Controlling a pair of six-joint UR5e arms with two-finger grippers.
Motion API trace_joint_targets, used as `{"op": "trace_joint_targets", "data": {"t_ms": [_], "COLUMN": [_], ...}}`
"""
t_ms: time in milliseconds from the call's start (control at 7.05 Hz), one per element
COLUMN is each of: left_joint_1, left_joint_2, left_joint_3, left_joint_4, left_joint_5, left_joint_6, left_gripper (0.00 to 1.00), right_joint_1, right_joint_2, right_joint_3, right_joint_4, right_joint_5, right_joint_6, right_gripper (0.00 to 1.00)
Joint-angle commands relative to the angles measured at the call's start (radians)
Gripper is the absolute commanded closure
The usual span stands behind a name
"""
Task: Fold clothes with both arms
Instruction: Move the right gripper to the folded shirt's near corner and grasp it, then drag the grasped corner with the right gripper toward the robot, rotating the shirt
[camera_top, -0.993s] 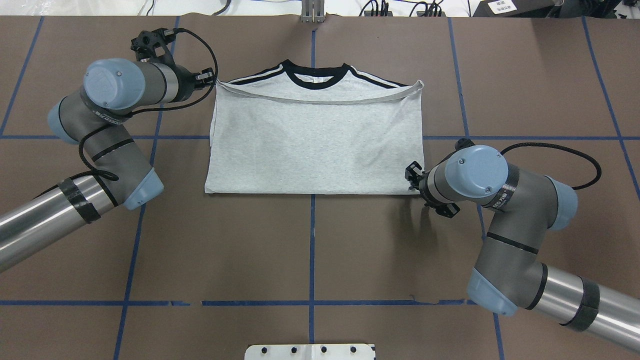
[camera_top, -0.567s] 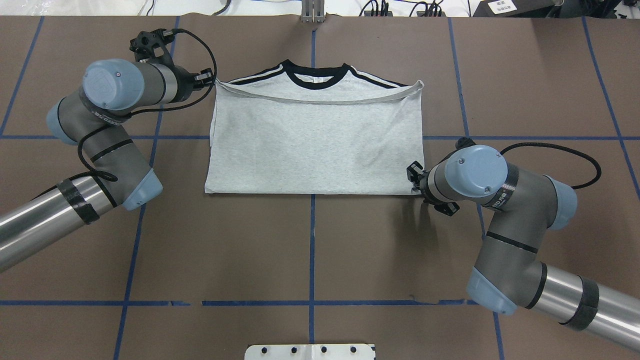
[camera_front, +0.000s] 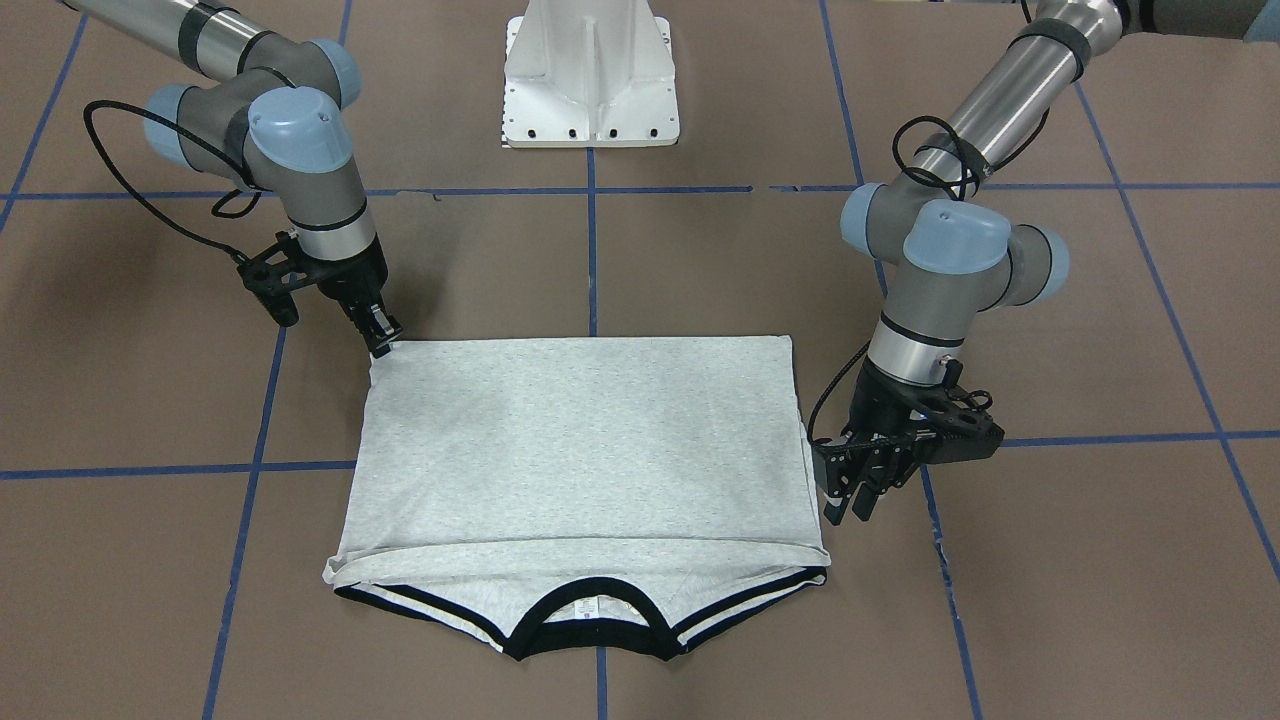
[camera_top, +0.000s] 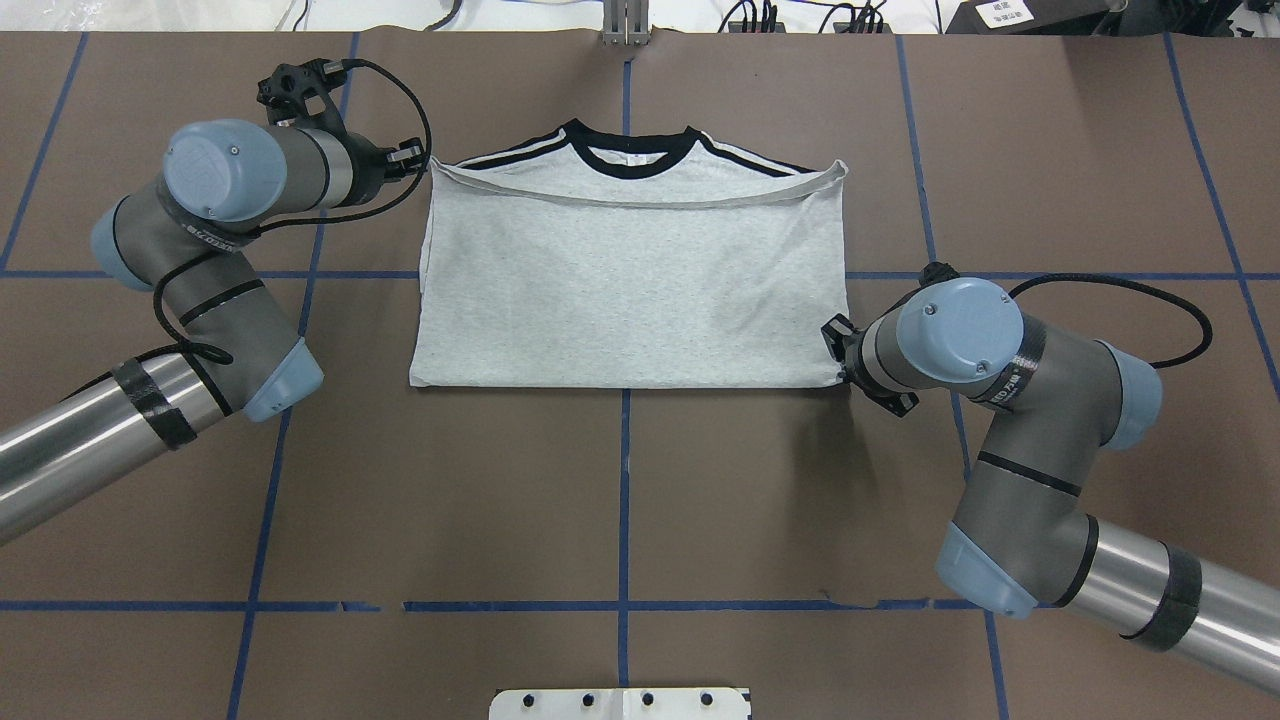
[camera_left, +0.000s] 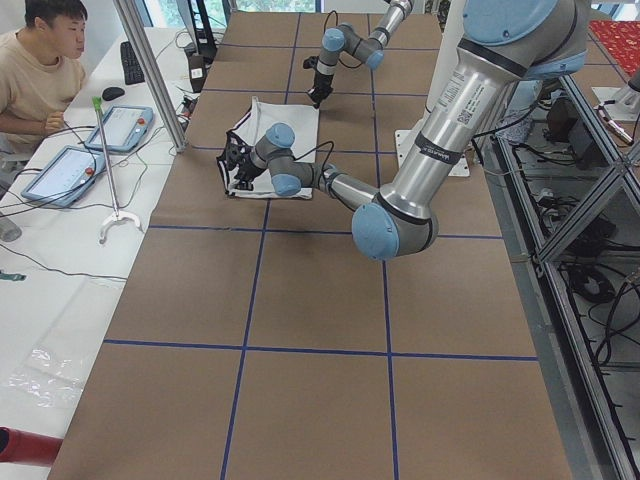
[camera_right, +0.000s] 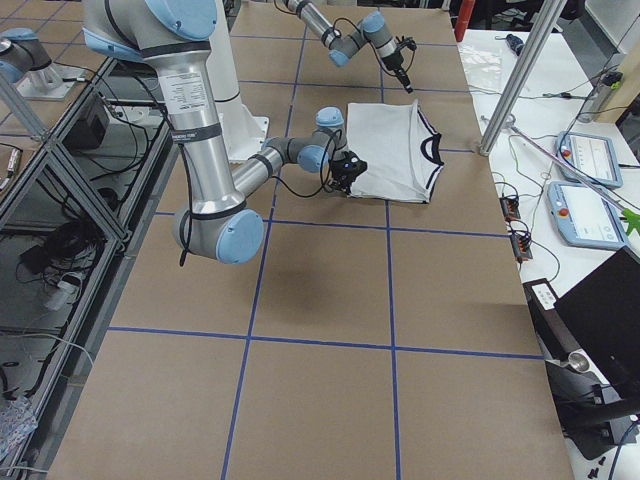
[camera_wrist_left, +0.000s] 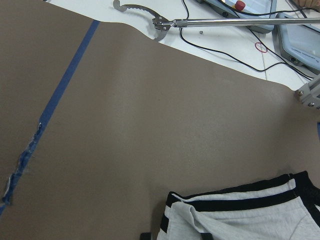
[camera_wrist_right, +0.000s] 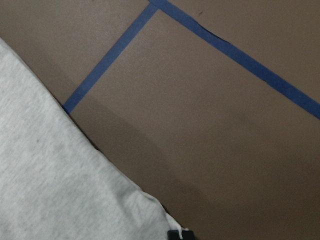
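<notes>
At opposite T-shirt (camera_front: 580, 440) corners, the left hand (camera_front: 850, 505) hangs spread; the right hand (camera_front: 381, 340) pinches the folded corner

The overhead camera looks forward and down from behind the robot onto the brown paper-covered table (camera_top: 450, 480). The front-facing one looks steeply back from the far side, with the white metal pedestal (camera_front: 590, 70) at its top. Side cameras look along the table from its left and right ends. The wrist cameras sit close above it. Every view shares the light heather-grey T-shirt (camera_top: 630, 290).
</notes>
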Motion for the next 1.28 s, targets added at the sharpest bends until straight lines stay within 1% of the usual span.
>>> {"op": "trace_joint_targets", "data": {"t_ms": [0,142,284,425,567,709,851,993,1134], "left_joint_1": [0.0,0.0,0.0,0.002,0.009,0.011,0.012,0.035,0.093], "left_joint_2": [0.001,0.001,0.022,0.038,0.067,0.087,0.098,0.142,0.176], "left_joint_3": [-0.008,-0.025,-0.055,-0.104,-0.159,-0.227,-0.294,-0.36,-0.452], "left_joint_4": [0.0,0.002,0.005,0.012,0.014,0.021,0.028,0.032,0.035], "left_joint_5": [0.0,-0.002,-0.003,-0.012,-0.064,-0.131,-0.211,-0.247,-0.249], "left_joint_6": [-0.002,-0.002,-0.003,-0.002,-0.005,-0.03,-0.135,-0.22,-0.277], "left_gripper": [0.56,0.56,0.56,0.52,0.45,0.45,0.42,0.41,0.38], "right_joint_1": [0.006,0.006,-0.012,-0.096,-0.169,-0.266,-0.355,-0.436,-0.499], "right_joint_2": [-0.002,-0.02,-0.058,-0.151,-0.21,-0.255,-0.266,-0.264,-0.263], "right_joint_3": [0.057,0.102,0.162,0.274,0.37,0.447,0.531,0.594,0.642], "right_joint_4": [-0.005,-0.016,-0.026,-0.061,-0.086,-0.142,-0.222,-0.337,-0.437], "right_joint_5": [0.007,0.01,0.033,0.04,0.041,0.04,0.047,0.097,0.131], "right_joint_6": [0.006,0.01,0.013,0.013,0.014,0.016,0.014,0.016,0.016], "right_gripper": [1.0,1.0,1.0,1.0,1.0,1.0,1.0,1.0,1.0]}}
